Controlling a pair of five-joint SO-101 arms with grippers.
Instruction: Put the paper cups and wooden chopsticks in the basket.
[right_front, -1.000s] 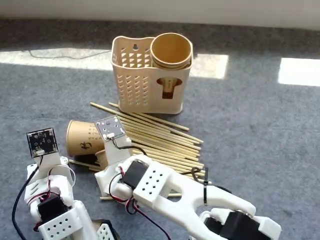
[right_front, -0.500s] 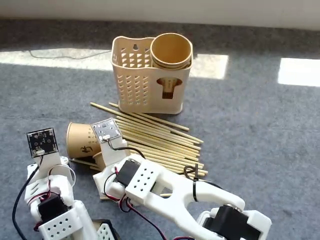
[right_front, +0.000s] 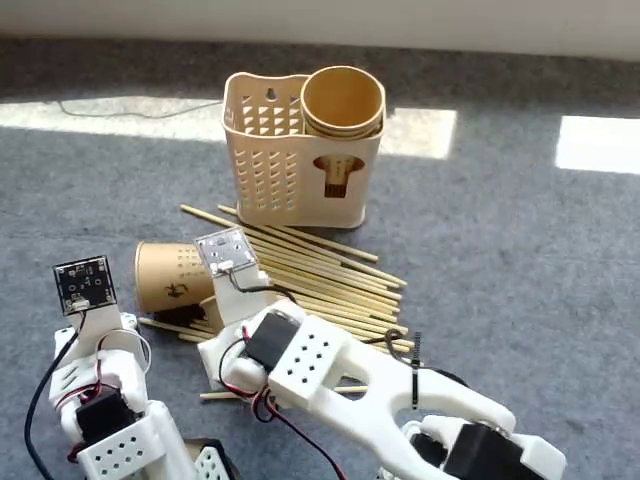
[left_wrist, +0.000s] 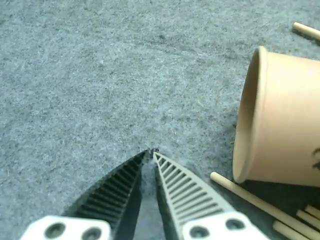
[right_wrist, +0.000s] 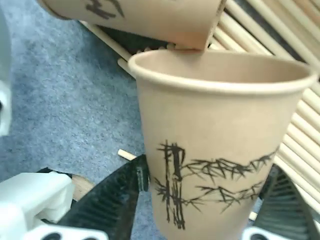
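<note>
Since the thin paper cup (right_wrist: 215, 125) likely crushes easily, the right tool (right_wrist: 200, 200) gripping its wall should squeeze lightly; the left tool (left_wrist: 151, 156) is closed.

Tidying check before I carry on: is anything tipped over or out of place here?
Yes. One paper cup lies on its side on the carpet, beside the chopsticks spread loose in front of the basket. A second cup is held by the right gripper.

A basket (right_front: 265, 165) holds stacked paper cups (right_front: 345, 95), with chopsticks (right_front: 330, 270) spread on the carpet (right_front: 520, 260) beside a toppled cup (right_front: 165, 275)
</note>
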